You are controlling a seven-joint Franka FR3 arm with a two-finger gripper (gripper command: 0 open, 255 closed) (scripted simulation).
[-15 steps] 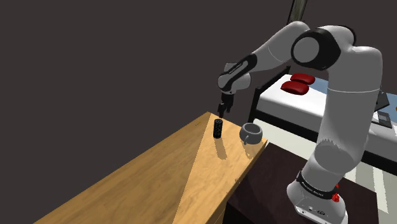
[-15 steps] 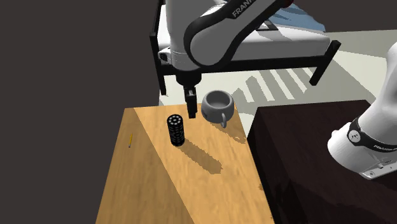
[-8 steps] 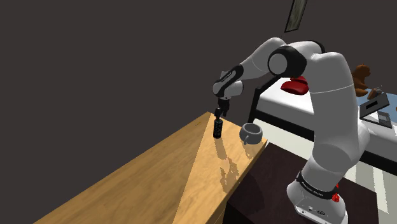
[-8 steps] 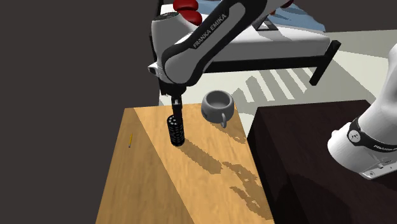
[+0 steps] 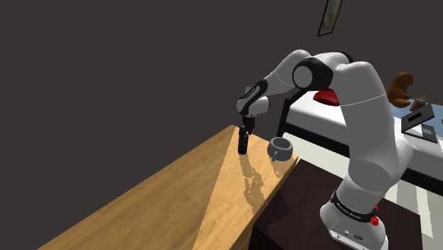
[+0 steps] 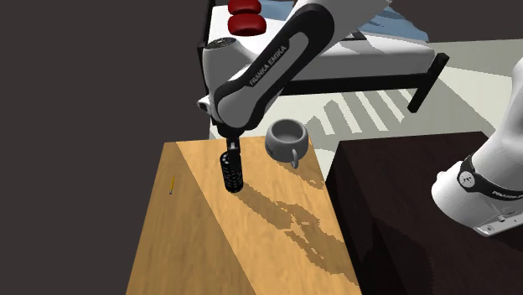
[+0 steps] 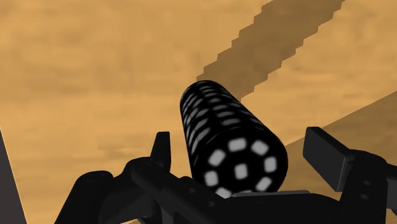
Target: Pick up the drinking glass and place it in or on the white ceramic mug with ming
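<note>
At the second exterior view's left, a small yellow stick [image 6: 171,185] lay alone on the bench [image 6: 209,251], well apart from the work and no bother to you.

Next came the glass [image 6: 231,172], a dark cylinder dotted white, standing upright near the bench's far end. Your arm [image 6: 268,63] came down on it from above. In the wrist view the fingers [image 7: 162,153] were open and stood on either side of the glass [image 7: 222,121]. Both were close to its wall, with a small gap on each side, so nothing was gripped yet. I'd say you set them that way because an upright cylinder is best taken across its sides, low enough not to tip it when they close.

Right of the glass sat the mug [image 6: 283,151], grey, mouth up, near the glass but not touching it. It was close to the bench's far right corner, with its handle toward the near side. An open mouth suits a drop from above, but that corner left little margin, and I judge a nudge could have pushed the mug off the edge.

Further right, the dark stand [image 6: 402,193] rose beside the bench, and the bed [image 6: 360,63] lay beyond the far end. The free room was upward and back over the bare near stretch of bench, so a straight lift and a short carry rightward looked the safest way.
</note>
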